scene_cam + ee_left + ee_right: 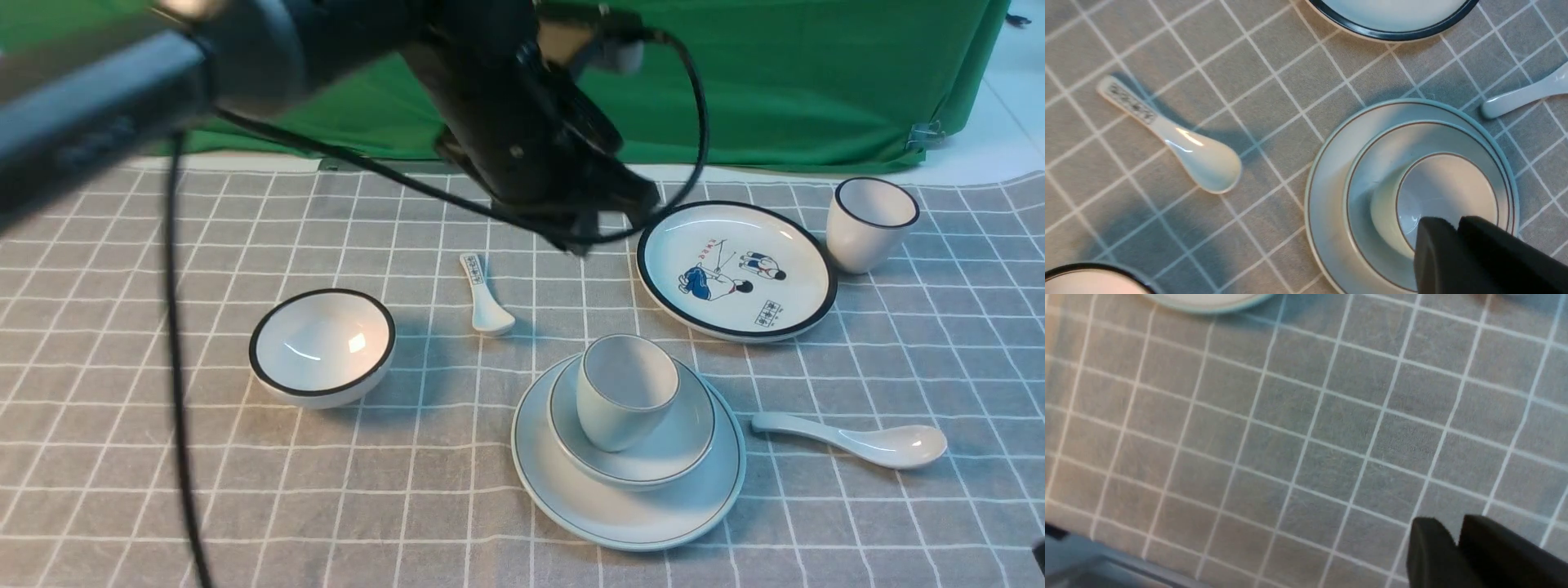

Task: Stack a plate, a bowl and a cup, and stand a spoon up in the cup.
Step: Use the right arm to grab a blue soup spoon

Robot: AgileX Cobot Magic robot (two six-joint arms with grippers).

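Observation:
The plate (pixel 629 510) lies near the front middle of the cloth, with the bowl (pixel 661 457) on it and the cup (pixel 624 392) upright in the bowl. Just right of the stack, the spoon (pixel 857 437) lies flat on the cloth, its handle toward the plate. My left gripper (pixel 581 238) hangs high above and behind the stack. In the left wrist view its jaws (pixel 1455 222) are shut and empty over the cup (pixel 1447 188), the bowl (pixel 1372 179) and the plate (pixel 1327 192); the spoon's handle (pixel 1523 96) shows at the edge. My right gripper (pixel 1453 526) is part open over bare cloth, holding nothing.
A black-rimmed bowl (pixel 322 347) stands at the left and a small printed spoon (pixel 486 298) lies behind the stack. A black-rimmed cartoon plate (pixel 735 269) and a black-rimmed cup (pixel 869 224) stand at the back right. The left arm's cable (pixel 175 367) hangs down on the left.

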